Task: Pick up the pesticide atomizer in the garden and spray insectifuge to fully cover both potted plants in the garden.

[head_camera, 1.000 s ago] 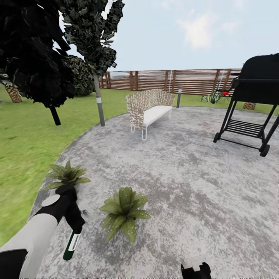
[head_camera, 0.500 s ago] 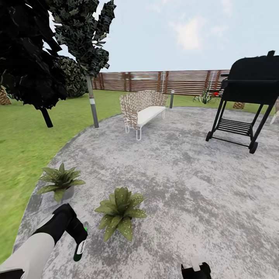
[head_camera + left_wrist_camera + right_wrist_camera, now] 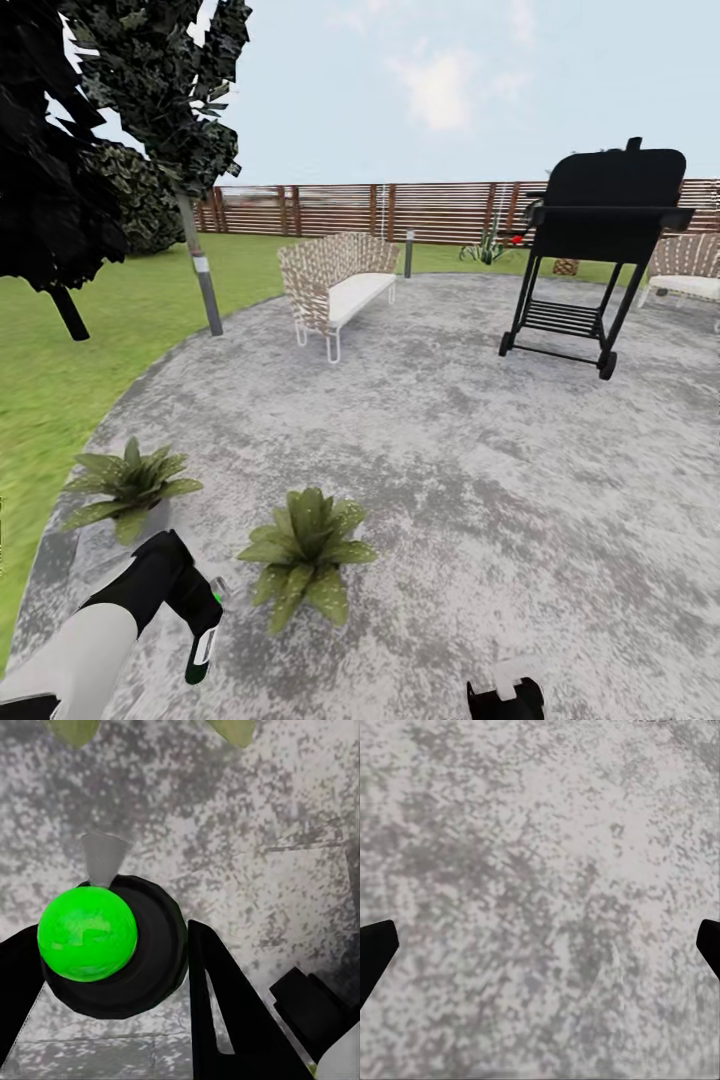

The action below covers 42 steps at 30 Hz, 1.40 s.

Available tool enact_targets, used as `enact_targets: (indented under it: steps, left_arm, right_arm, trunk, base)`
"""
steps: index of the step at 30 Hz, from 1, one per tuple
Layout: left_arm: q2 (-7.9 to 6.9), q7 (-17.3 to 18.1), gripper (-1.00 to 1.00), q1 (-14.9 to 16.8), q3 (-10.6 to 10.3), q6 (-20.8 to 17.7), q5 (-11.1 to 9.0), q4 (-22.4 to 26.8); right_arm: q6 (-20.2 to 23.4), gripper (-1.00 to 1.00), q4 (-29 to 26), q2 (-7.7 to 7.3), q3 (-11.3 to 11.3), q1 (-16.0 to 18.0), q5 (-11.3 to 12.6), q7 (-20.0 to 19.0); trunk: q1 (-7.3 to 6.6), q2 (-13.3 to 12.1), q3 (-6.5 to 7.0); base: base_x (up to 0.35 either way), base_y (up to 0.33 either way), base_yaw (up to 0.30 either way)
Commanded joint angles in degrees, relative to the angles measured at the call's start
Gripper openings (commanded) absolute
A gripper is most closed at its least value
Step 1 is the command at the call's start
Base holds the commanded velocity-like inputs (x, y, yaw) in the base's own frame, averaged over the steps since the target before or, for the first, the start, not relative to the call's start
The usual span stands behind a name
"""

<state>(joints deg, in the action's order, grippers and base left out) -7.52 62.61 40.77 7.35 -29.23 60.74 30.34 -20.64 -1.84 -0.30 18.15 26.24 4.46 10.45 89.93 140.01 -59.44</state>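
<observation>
2 potted plants (image 3: 130,485) (image 3: 305,550) – 1 atomizer (image 3: 203,648)

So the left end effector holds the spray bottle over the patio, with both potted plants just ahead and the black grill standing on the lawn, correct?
Not quite: the grill stands on the paved patio, not the lawn, as the head view shows. The rest holds: the left end effector holds the spray bottle over the patio, with both potted plants just ahead.

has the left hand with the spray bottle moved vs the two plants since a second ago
Yes. The left hand with the pesticide atomizer was beside the left potted plant; now it sits nearer the camera, below that plant and left of the right potted plant.
</observation>
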Motion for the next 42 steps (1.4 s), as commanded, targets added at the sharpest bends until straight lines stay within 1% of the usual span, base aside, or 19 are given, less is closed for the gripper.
enact_targets:
  steps: [1,12,19,24,30,35,42]
  left_arm:
    - [0.05,0.3,-1.00,0.0,0.3,-0.5,0.3,0.1]
    - [0.04,0.3,-1.00,0.0,0.3,-0.5,0.2,0.1]
    - [0.13,0.4,-1.00,0.0,0.3,-0.5,0.2,0.1]
    - [0.13,0.6,-1.00,0.0,0.3,-0.4,0.2,0.1]
    - [0.05,0.6,-1.00,0.0,0.3,-0.4,0.2,0.1]
    - [0.13,0.6,-1.00,0.0,0.2,-0.4,0.2,0.0]
    - [0.13,0.6,-1.00,0.0,0.3,-0.4,0.2,0.0]
  right_arm:
    - [-0.2,1.00,0.0,0.04,0.5,0.0,0.5,0.1]
    - [-0.2,1.00,0.1,0.02,0.5,0.0,0.5,0.1]
    - [-0.1,1.00,0.1,-0.04,0.5,0.0,0.5,0.1]
    - [-0.1,1.00,0.1,-0.05,0.5,0.0,0.5,0.1]
    - [-0.1,1.00,0.1,-0.05,0.5,0.0,0.5,0.1]
    - [-0.1,1.00,0.1,-0.05,0.5,0.0,0.5,0.1]
    - [-0.1,1.00,0.1,-0.05,0.5,0.0,0.5,0.1]
  trunk:
    - [-0.01,0.0,-0.05]
    - [-0.01,0.0,-0.05]
    - [-0.01,0.0,0.11]
    - [-0.01,0.0,0.23]
    - [-0.01,0.0,0.39]
    - [-0.01,0.0,0.51]
    - [-0.01,0.0,0.69]
  base:
    - [0.000,0.306,-0.025]
    - [0.000,0.306,-0.010]
    - [0.004,0.306,-0.233]
    - [0.146,0.281,-0.257]
    - [0.094,0.084,-0.257]
    - [-0.185,0.069,-0.257]
    - [-0.254,0.232,-0.257]
